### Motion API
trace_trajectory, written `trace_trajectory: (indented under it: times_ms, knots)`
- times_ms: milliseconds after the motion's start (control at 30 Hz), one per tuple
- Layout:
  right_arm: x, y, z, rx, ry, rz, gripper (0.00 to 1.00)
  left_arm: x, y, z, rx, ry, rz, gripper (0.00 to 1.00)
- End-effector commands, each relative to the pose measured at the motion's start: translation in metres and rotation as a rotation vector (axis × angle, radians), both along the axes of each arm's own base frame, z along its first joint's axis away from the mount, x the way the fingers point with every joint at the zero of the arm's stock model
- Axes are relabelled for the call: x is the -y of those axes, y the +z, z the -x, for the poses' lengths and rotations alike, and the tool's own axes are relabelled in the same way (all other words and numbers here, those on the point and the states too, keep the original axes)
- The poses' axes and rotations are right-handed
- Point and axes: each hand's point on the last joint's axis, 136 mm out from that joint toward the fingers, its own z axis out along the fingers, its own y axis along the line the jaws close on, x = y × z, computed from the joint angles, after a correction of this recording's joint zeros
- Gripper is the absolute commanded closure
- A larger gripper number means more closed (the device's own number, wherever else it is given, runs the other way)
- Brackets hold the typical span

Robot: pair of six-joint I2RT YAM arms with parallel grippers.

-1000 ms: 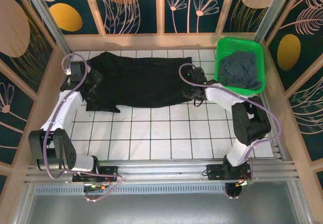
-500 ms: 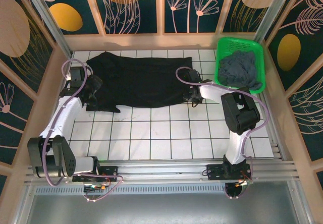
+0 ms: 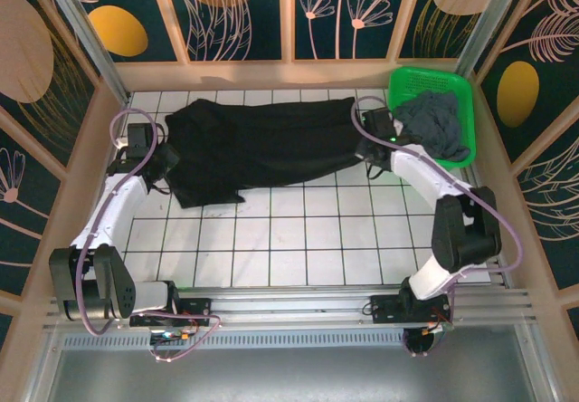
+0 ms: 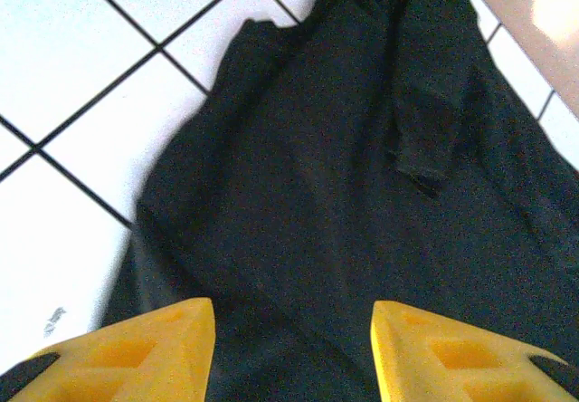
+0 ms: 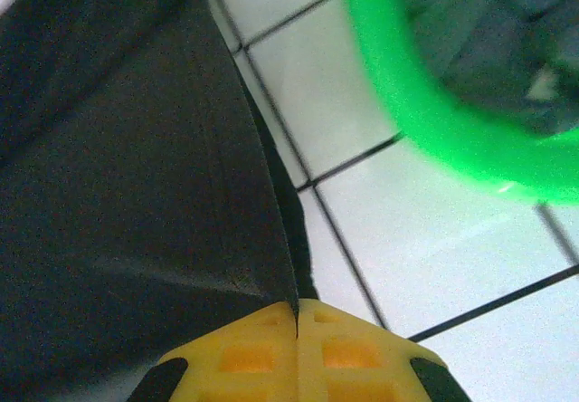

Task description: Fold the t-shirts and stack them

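The black t-shirt (image 3: pixel 262 144) lies spread across the back of the tiled table, with a sleeve flap hanging toward the front left. My right gripper (image 3: pixel 368 151) is at its right edge, beside the basket. In the right wrist view this gripper (image 5: pixel 297 316) is shut on the hem of the black t-shirt (image 5: pixel 127 148). My left gripper (image 3: pixel 166 162) hovers at the shirt's left end. Its yellow fingers (image 4: pixel 136 348) stand part open over the black t-shirt (image 4: pixel 362 167), holding nothing. The slate grey-blue t-shirt (image 3: pixel 432 123) lies crumpled in the basket.
The green mesh basket (image 3: pixel 460 90) sits in the back right corner, its rim (image 5: pixel 425 121) close to my right gripper. Wooden walls enclose the white tiled table (image 3: pixel 298 239) at the back and sides.
My right gripper has moved back and to the right toward the basket, pulling the black shirt's right edge with it. The shirt has shifted right. My left gripper has barely moved.
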Motion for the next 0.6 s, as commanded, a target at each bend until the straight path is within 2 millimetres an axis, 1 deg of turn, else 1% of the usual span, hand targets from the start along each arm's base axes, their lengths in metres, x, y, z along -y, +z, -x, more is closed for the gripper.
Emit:
trace_trajectory:
  times_ms: [0, 100, 200, 267, 367, 433, 467, 500, 567]
  knots:
    - [0.007, -0.012, 0.014, -0.076, 0.028, 0.062, 1.0, -0.006, -0.038, 0.022, -0.142, -0.009, -0.059, 0.54]
    - [0.0, -0.015, 0.013, -0.083, 0.048, 0.05, 1.0, 0.0, -0.06, 0.027, -0.184, -0.028, -0.027, 0.56]
    - [-0.003, -0.015, 0.01, -0.08, 0.051, 0.038, 1.0, 0.007, -0.081, 0.032, -0.222, -0.04, 0.017, 0.55]
    - [-0.007, -0.014, 0.01, -0.077, 0.064, 0.035, 1.0, 0.015, -0.088, 0.028, -0.21, -0.064, 0.059, 0.52]
    - [-0.01, -0.016, 0.01, -0.076, 0.083, 0.029, 1.0, 0.025, -0.093, 0.016, -0.171, -0.085, 0.112, 0.45]
    - [-0.012, -0.018, 0.011, -0.075, 0.089, 0.02, 1.0, 0.028, -0.095, 0.008, -0.152, -0.089, 0.134, 0.44]
    - [-0.013, -0.02, 0.011, -0.077, 0.093, 0.016, 1.0, 0.029, -0.097, 0.005, -0.149, -0.09, 0.145, 0.45]
    - [-0.013, -0.021, 0.012, -0.079, 0.093, 0.012, 1.0, 0.031, -0.102, 0.002, -0.157, -0.092, 0.155, 0.48]
    - [-0.015, -0.021, 0.011, -0.078, 0.094, 0.006, 1.0, 0.032, -0.113, 0.001, -0.192, -0.091, 0.166, 0.56]
